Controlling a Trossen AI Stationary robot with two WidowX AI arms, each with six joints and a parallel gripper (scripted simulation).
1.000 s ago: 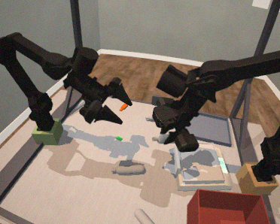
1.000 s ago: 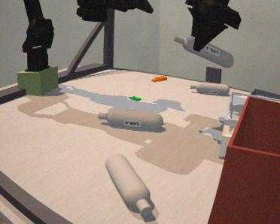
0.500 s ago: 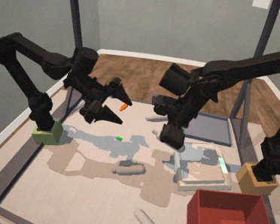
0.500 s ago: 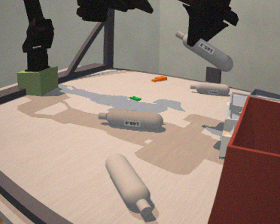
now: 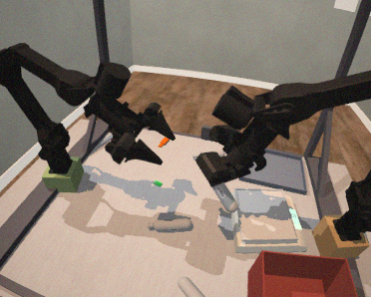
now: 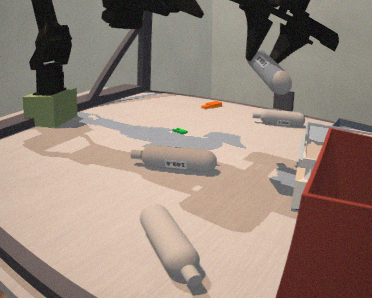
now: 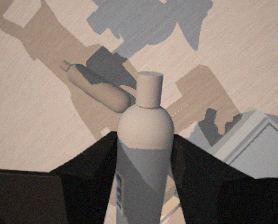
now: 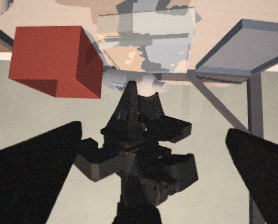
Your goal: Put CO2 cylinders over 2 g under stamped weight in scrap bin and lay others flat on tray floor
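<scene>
At the left of the top view, the right arm rises from a green block, bends at a high elbow and reaches toward the middle. Its gripper, the right gripper, slants down toward the lower right with its fingers wide apart and nothing between them.

Near those fingertips lie an orange piece and, lower, a green piece. Below centre, a labelled cylinder lies on its side on the table; another, the front cylinder, lies at the bottom edge.

Right of centre, the left arm stretches in from the right edge and angles down. The left gripper is clamped on a CO2 cylinder, held aloft and tilted, its round end toward the lower right of the exterior view. Below it in that view, a far cylinder lies flat.

Farther right come the scale, the grey tray behind it, and the red bin at lower right.
</scene>
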